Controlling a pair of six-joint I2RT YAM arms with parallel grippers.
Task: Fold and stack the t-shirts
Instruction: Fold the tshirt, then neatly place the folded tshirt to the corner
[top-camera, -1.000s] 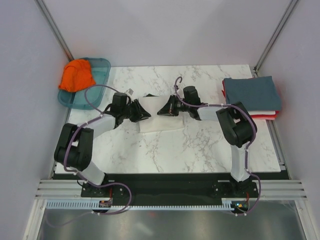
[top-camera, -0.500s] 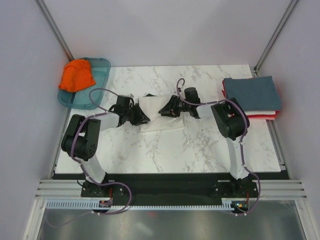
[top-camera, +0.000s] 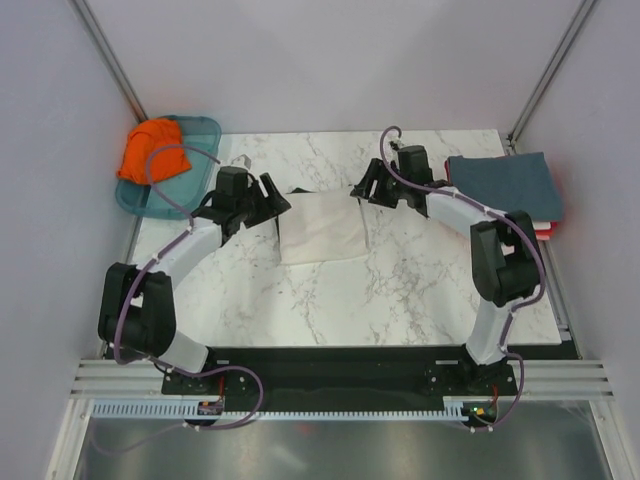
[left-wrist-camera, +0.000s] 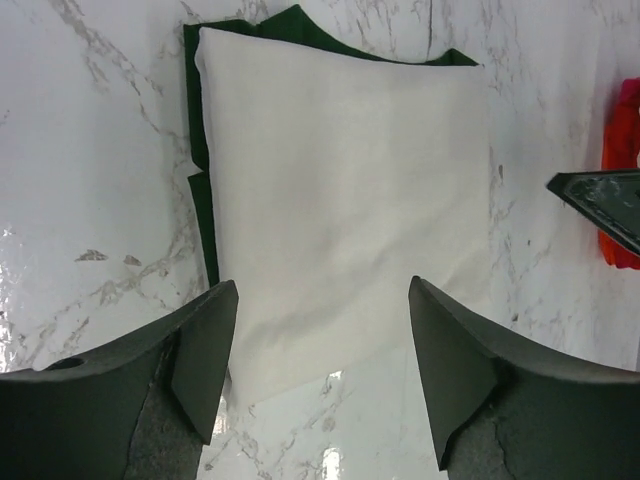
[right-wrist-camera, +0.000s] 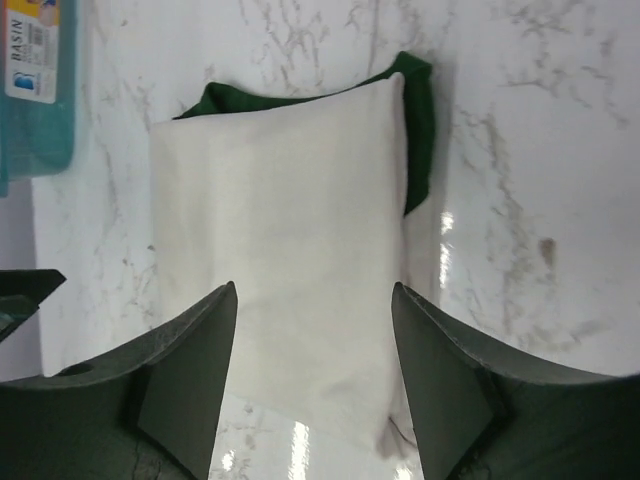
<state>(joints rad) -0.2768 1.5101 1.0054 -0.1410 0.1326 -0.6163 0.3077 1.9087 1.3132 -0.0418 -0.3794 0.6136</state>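
A folded cream t-shirt (top-camera: 322, 228) with dark green edging lies flat in the middle of the marble table. My left gripper (top-camera: 272, 197) hangs open just off its left side, nothing between its fingers. In the left wrist view the gripper (left-wrist-camera: 322, 287) looks down on the cream fold (left-wrist-camera: 345, 190). My right gripper (top-camera: 360, 188) is open too, off the shirt's far right corner. Its wrist view shows the gripper (right-wrist-camera: 314, 288) above the same shirt (right-wrist-camera: 280, 200). An orange t-shirt (top-camera: 152, 150) sits bunched in the tray. Folded t-shirts are stacked at the right, slate-blue (top-camera: 503, 185) on top.
The translucent teal tray (top-camera: 200, 135) stands at the far left corner, partly off the table, and its labelled end (right-wrist-camera: 35, 90) shows in the right wrist view. The stack's red edge (left-wrist-camera: 622, 180) and the other gripper's finger (left-wrist-camera: 600, 200) appear in the left wrist view.
Both grippers have opened and let go of the cream shirt. They have pulled back from it, left arm leftward, right arm to the far right. The shirt now lies flat.
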